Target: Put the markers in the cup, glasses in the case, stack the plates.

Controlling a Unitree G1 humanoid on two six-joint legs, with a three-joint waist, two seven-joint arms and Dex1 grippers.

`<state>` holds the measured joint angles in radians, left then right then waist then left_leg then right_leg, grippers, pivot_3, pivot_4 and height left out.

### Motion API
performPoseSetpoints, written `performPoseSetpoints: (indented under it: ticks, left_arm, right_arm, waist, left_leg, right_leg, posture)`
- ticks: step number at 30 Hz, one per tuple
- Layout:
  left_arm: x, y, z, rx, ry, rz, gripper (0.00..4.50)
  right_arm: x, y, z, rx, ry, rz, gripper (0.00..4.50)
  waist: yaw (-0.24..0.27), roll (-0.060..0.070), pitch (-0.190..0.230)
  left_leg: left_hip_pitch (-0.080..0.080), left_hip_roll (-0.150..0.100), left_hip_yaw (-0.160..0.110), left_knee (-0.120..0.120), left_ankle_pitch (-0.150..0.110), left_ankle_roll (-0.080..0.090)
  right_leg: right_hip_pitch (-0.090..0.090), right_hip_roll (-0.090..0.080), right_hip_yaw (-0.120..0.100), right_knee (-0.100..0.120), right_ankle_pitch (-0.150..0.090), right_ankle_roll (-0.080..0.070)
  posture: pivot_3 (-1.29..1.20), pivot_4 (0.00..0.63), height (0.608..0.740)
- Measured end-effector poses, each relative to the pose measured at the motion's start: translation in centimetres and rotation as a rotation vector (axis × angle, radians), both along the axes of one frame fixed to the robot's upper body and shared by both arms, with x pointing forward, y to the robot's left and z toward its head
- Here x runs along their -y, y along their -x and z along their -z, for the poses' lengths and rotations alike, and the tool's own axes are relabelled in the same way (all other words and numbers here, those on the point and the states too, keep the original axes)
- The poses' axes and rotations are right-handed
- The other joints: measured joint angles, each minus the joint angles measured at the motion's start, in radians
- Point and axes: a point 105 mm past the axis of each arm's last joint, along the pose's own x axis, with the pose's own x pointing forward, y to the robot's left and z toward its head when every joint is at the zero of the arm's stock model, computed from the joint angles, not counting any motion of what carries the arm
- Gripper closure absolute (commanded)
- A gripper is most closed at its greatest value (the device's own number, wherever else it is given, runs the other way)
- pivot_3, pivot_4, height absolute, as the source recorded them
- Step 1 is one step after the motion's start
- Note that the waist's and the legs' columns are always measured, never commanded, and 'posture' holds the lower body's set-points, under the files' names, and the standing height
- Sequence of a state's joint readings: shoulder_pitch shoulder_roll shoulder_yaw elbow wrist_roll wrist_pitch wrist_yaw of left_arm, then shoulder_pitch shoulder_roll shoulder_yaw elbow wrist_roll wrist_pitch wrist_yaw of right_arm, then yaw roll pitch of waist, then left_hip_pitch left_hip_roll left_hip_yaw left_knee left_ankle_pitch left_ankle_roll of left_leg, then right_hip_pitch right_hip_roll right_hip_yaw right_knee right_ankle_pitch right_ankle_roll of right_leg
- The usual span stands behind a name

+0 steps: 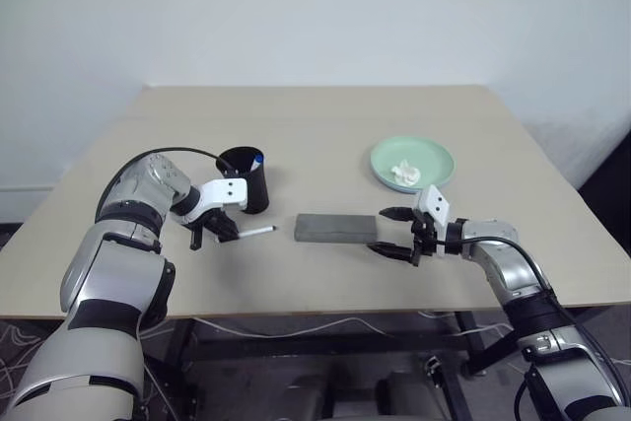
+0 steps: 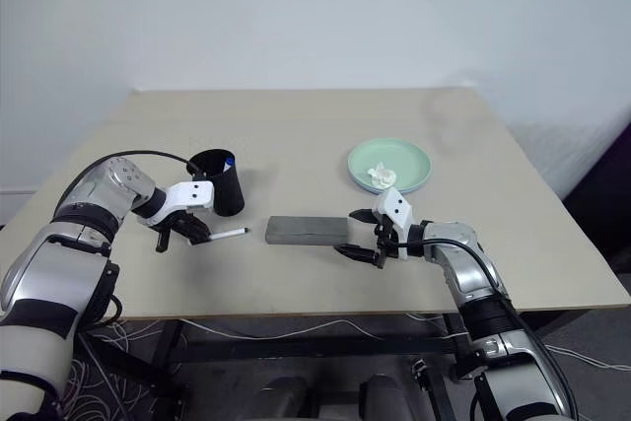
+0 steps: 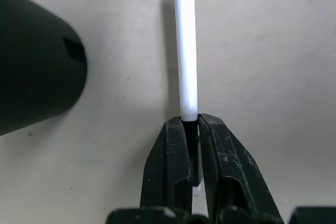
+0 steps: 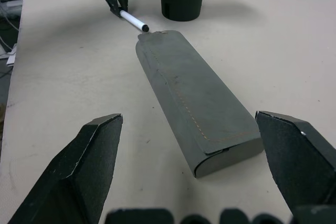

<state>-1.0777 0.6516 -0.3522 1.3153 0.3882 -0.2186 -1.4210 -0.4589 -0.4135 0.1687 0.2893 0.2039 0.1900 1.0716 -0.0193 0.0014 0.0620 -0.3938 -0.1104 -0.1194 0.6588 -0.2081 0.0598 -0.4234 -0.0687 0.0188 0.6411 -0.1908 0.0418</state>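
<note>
The left gripper point(image 1: 215, 231) was clamped on one end of the black-capped marker point(image 1: 254, 232), which lay flat on the table point(image 1: 325, 115) just in front of the cup point(image 1: 245, 180). The grip sat at the marker's capped end, probably so that the free length could be tipped into the cup mouth. A blue cap point(image 1: 258, 158) showed at the cup's rim, so one marker appeared already deposited.

The right gripper point(image 1: 396, 232) stood with its fingers spread wide, level with the near end of the closed grey case point(image 1: 336, 228), not touching it; this position looked suited to steadying or opening the case.

The green plate point(image 1: 413, 162) rested well behind the case and carried a crumpled white scrap point(image 1: 405, 175). No glasses could be made out.
</note>
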Motion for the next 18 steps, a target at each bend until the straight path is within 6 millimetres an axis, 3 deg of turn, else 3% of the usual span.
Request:
performPoseSetpoints:
  ticks: [7,12,15,18]
  left_arm:
    - [3.6,-0.6,-3.1,0.039,0.296,0.059,4.46]
    - [7.1,-1.7,-8.4,0.168,0.643,0.072,4.46]
    - [7.4,-2.3,-10.6,0.268,0.77,0.018,4.46]
    - [7.2,-3.1,-11.5,0.362,0.879,-0.077,4.46]
  right_arm:
    - [0.0,0.0,0.0,-0.001,0.0,0.0,0.08]
    - [0.0,0.0,0.0,-0.001,0.001,-0.001,0.08]
    - [0.0,0.1,0.0,-0.002,0.001,-0.002,0.08]
    - [0.1,0.1,0.0,-0.004,0.002,-0.008,0.08]
  waist:
    - [0.0,0.0,0.0]
    - [-0.004,0.0,0.0]
    - [-0.009,0.0,0.0]
    - [-0.01,0.0,0.0]
  left_leg:
    - [-0.001,0.0,0.0,0.0,0.0,0.0]
    - [-0.001,0.0,-0.001,0.0,0.0,0.0]
    - [0.0,0.0,0.0,0.0,0.0,0.0]
    - [0.001,0.001,-0.001,0.0,0.0,0.0]
  right_leg:
    - [0.0,0.0,0.0,0.0,0.0,0.0]
    - [0.0,0.0,0.0,0.0,0.0,0.0]
    - [0.001,0.0,0.001,0.0,0.0,0.0]
    - [0.0,0.0,0.0,0.001,0.0,0.0]
  posture:
    - [0.0,0.0,0.74]
    - [0.0,0.0,0.74]
    - [0.0,0.0,0.74]
    - [0.0,0.0,0.74]
